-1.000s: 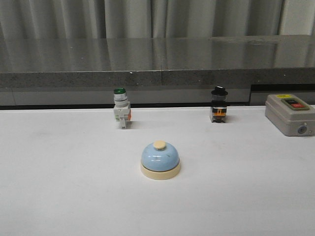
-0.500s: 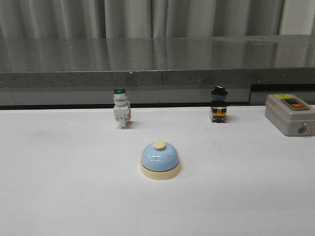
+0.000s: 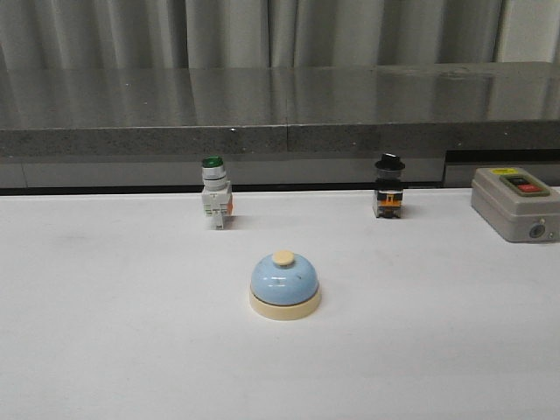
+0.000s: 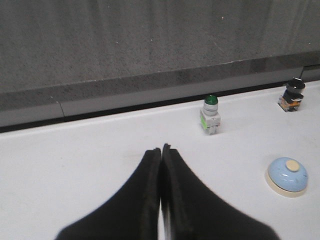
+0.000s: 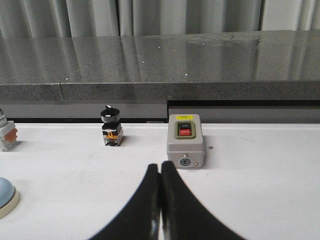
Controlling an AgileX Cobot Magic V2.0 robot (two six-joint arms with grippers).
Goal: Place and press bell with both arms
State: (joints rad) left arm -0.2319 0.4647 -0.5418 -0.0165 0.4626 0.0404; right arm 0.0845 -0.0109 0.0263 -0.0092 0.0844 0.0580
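Note:
The light-blue bell (image 3: 285, 285) with a cream base and cream button stands upright on the white table, near the middle. It also shows in the left wrist view (image 4: 287, 176) and, cut by the edge, in the right wrist view (image 5: 6, 196). My left gripper (image 4: 161, 149) is shut and empty, above the table and well apart from the bell. My right gripper (image 5: 160, 165) is shut and empty, well short of the grey box. Neither arm shows in the front view.
A green-topped white push-button switch (image 3: 214, 192) and a black-knobbed switch (image 3: 389, 186) stand at the back of the table. A grey box with red and green buttons (image 3: 516, 203) sits at the back right. A dark stone ledge (image 3: 280, 114) runs behind the table.

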